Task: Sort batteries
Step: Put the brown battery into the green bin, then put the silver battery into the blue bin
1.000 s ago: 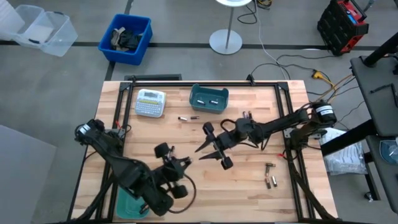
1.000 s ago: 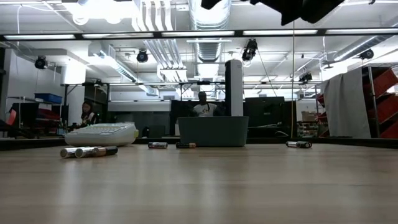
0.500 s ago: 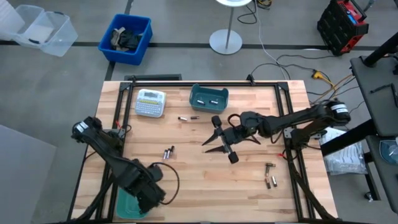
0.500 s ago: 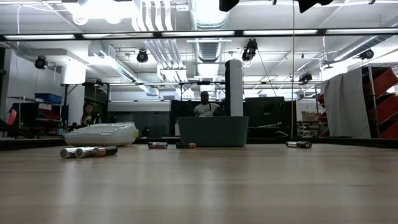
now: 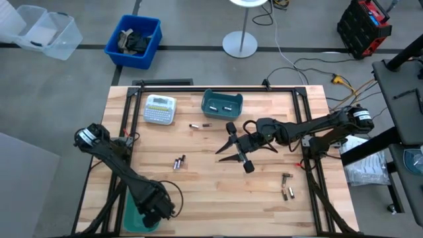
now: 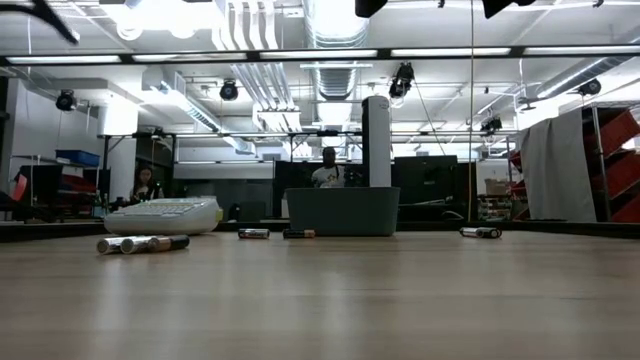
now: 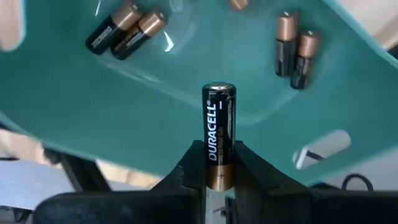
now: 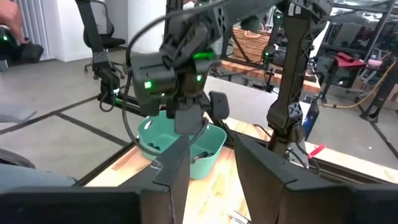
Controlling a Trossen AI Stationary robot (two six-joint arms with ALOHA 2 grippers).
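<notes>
My left gripper (image 5: 156, 206) hangs over a teal bin (image 5: 133, 219) at the table's near left and is shut on one black-and-copper battery (image 7: 218, 127). Several batteries (image 7: 126, 30) lie on that bin's floor. Loose batteries lie on the wood: a pair (image 5: 178, 162) left of centre, two (image 5: 200, 125) near the far bin, and several (image 5: 287, 188) at the near right. A second teal bin (image 5: 222, 104) stands at the far middle. My right gripper (image 5: 233, 148) hovers open above the table's centre and holds nothing. My left gripper pinches the battery's copper-coloured end (image 7: 219, 177) between its two fingers. They point down into the bin from above, and the battery lies along them, its black body and flat silver end (image 7: 219, 90) sticking out past the fingertips. The battery hangs clear of the bin's floor.
A white label-maker (image 5: 160, 109) sits at the far left of the table, beside the far bin. Black frame rails run along the table's left and right edges. Bare wood lies between the loose battery groups. People show in the room beyond, in the low view.
My left gripper has gone from beside the pair of batteries left of centre toward the table's near left corner, and now stands over the teal bin. My right gripper has shifted a little toward the right and far edges, staying open.
</notes>
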